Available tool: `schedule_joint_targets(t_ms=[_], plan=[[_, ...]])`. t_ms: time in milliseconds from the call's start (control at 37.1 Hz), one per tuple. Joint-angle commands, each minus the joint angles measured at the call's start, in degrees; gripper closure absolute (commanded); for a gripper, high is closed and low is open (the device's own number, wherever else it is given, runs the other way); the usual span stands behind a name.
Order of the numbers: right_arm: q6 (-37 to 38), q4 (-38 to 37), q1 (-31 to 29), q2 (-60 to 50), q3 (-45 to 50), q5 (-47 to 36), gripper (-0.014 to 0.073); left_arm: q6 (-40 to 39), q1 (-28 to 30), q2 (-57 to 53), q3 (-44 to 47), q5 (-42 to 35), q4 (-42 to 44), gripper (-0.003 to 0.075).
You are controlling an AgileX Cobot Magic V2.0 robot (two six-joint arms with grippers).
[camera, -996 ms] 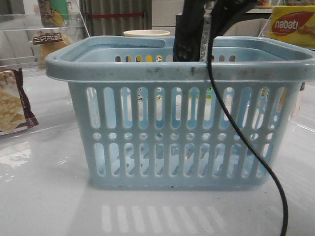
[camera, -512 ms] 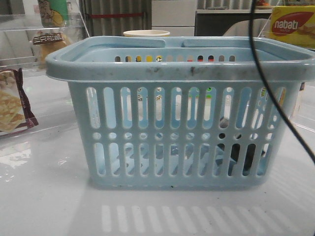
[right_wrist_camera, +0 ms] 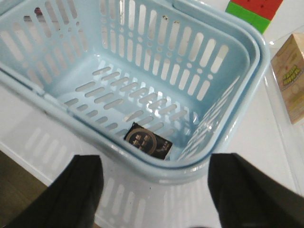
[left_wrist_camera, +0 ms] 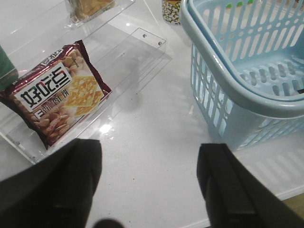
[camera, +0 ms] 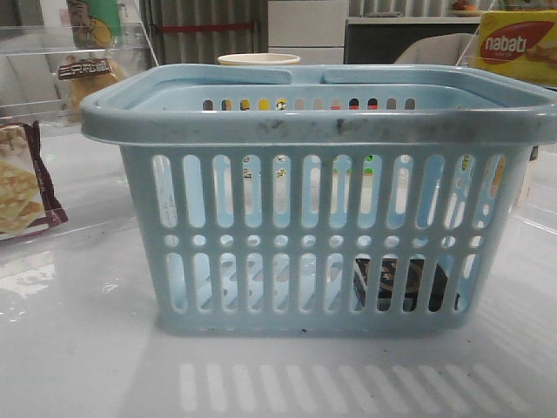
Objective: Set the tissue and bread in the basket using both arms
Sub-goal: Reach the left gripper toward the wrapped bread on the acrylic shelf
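The light-blue basket [camera: 313, 218] stands mid-table. The tissue, a flat black packet [right_wrist_camera: 148, 141], lies on the basket floor in a corner; it shows through the slots in the front view [camera: 400, 283]. The bread [camera: 83, 77], a golden-brown bun with a dark label, sits on a clear shelf at the far left. My right gripper [right_wrist_camera: 154, 190] is open and empty, above the table just outside the basket rim [right_wrist_camera: 142, 161]. My left gripper [left_wrist_camera: 149, 183] is open and empty over bare table, left of the basket [left_wrist_camera: 237, 71]. Neither gripper shows in the front view.
A maroon-edged cracker packet [left_wrist_camera: 57, 92] lies on a clear acrylic stand [left_wrist_camera: 142, 42] left of the basket. A cup [camera: 258, 59] stands behind the basket. A yellow box [camera: 518, 43] is at the far right, with a red-green box [right_wrist_camera: 254, 9] and a carton [right_wrist_camera: 292, 71] nearby.
The right arm and its cable have risen out of the front view. The black tissue packet has dropped and now lies on the basket floor.
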Motion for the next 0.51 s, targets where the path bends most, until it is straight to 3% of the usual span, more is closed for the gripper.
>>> schedule_joint_targets(t_ms=[0, 215, 485], plan=[[-0.62, -0.73, -0.05, -5.54, 2.52, -4.53, 0.0022, 0.15, -0.48, 0.32, -1.71, -4.71, -0.28, 0.0232], [-0.62, -0.73, -0.05, -14.23, 8.39, -4.59, 0.0022, 0.15, -0.48, 0.32, -1.71, -5.33, -0.28, 0.0232], [-0.62, -0.73, -0.05, -15.89, 8.78, -4.31, 0.0022, 0.15, -0.48, 1.75, -1.81, -8.93, -1.05, 0.0226]])
